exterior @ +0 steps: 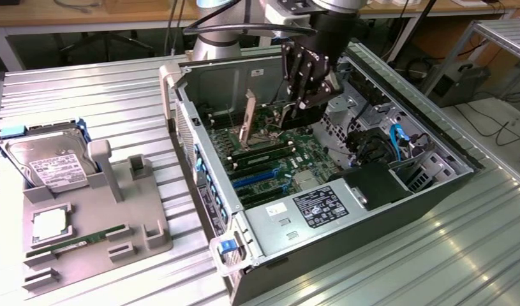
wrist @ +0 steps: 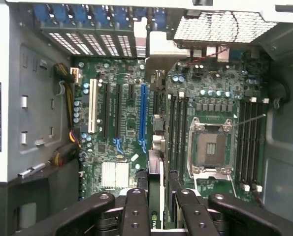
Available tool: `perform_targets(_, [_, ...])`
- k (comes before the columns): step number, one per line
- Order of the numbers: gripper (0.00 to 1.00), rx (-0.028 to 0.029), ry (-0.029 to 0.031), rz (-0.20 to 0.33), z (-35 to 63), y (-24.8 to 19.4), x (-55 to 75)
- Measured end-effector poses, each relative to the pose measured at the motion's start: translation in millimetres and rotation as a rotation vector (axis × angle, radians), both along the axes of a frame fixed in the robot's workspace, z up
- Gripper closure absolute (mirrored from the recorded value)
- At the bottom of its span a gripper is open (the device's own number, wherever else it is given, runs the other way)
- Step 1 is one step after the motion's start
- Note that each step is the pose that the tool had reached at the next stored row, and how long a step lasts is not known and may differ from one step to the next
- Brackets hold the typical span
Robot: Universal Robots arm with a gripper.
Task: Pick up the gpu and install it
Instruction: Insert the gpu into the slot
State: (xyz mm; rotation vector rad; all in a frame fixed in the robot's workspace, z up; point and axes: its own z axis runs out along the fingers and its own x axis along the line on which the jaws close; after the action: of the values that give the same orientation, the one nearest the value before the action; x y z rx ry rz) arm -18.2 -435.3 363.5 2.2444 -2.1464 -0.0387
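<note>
The end effector, jaws half closed, clamps the gpu edge-on above the motherboard. Case walls hem both sides. The slots beneath lie open.

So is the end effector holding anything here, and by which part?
Yes: the gpu, edge-on between the fingers of the end effector, which press its two flat faces near one end, above the motherboard.

ribbed metal table, wooden workbench behind, cables on floor

Arm overhead — gripper vertical, tip downward, fingers narrowed in a grip
</note>
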Motion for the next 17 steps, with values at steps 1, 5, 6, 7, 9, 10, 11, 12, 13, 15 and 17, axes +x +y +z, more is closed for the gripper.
perform_targets(1, [0.74, 0.0, -0.0007, 0.0, -0.8, -1.9, -1.9])
perform_targets(5, [0.74, 0.0, -0.0015, 0.0, -6.6, -10.4, -16.6])
perform_targets(6, [0.74, 0.0001, -0.0015, 0.0, -7.8, -11.8, -19.7])
perform_targets(7, [0.74, 0.0002, -0.0016, 0.0, -9.3, -13.4, -23.4])
perform_targets(9, [0.74, 0.0003, -0.0017, 0.0, -13.1, -15.5, -30.5])
perform_targets(10, [0.74, 0.0001, -0.0016, 0.0, -15.1, -15.7, -33.2])
perform_targets(11, [0.74, -0.0001, -0.0015, 0.0, -17.4, -15.8, -36.0])
perform_targets(12, [0.74, 0.0001, -0.0016, -0.001, -19.4, -15.8, -38.1])
perform_targets(13, [0.74, 0.0001, -0.0016, -0.002, -21.6, -15.8, -40.4])
perform_targets(15, [0.74, 0.0001, -0.0016, -0.005, -25.4, -15.8, -43.0])
perform_targets(17, [0.74, 0.0001, -0.0016, -0.005, -29.1, -15.8, -43.6])
